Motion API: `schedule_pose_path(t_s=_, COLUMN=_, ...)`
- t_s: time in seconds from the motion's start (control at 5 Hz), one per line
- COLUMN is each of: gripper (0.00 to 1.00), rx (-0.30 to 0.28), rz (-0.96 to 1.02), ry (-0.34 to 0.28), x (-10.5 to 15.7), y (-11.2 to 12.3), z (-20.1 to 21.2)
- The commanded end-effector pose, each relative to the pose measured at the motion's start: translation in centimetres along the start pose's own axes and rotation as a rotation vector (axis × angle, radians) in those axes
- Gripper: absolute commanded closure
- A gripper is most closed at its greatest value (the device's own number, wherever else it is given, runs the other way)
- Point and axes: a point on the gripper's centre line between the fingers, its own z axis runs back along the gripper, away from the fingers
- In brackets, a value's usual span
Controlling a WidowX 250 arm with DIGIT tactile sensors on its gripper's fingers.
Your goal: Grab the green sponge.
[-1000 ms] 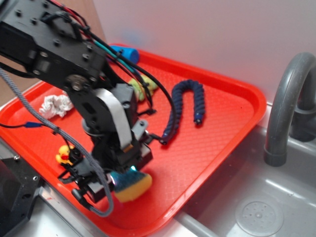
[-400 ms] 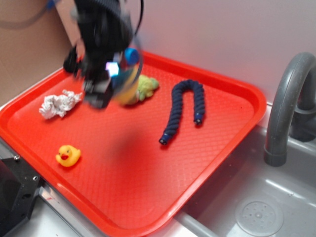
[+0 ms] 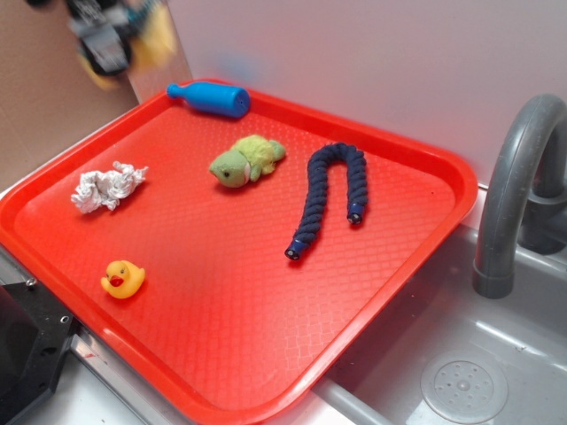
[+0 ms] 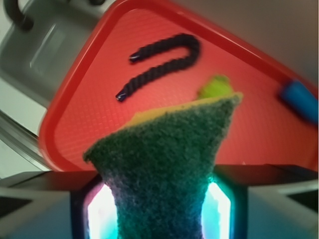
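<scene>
Blur hides most of the gripper (image 3: pixel 115 40) at the top left corner of the exterior view, where only a dark smear with a yellowish patch is made out, high above the tray (image 3: pixel 416 257). In the wrist view the sponge (image 4: pixel 167 164) is seen pinched between the fingers (image 4: pixel 50 209), which are closed on its narrow lower end; its green scouring face fills the foreground, and a thin yellow edge shows on top. On the tray are laid a blue bottle (image 3: pixel 213 97) at the far edge, a plush turtle (image 3: pixel 245 161), a dark rope (image 3: pixel 326 197), crumpled foil (image 3: pixel 106 188) and a duck (image 3: pixel 122 280) near the front left corner. A sink (image 3: pixel 469 372) with a grey faucet (image 3: pixel 518 186) is cut off at the right.
</scene>
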Motion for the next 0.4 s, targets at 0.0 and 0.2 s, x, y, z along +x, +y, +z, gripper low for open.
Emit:
schedule_pose_path(t_s=0.0, gripper=1.0, rx=0.116, rz=0.493, ry=-0.126, x=-0.5, y=-3.3, z=1.0)
schedule_pose_path(t_s=0.2, gripper=1.0, rx=0.179, rz=0.618, ry=-0.107, x=1.5, y=-2.4, z=-0.7)
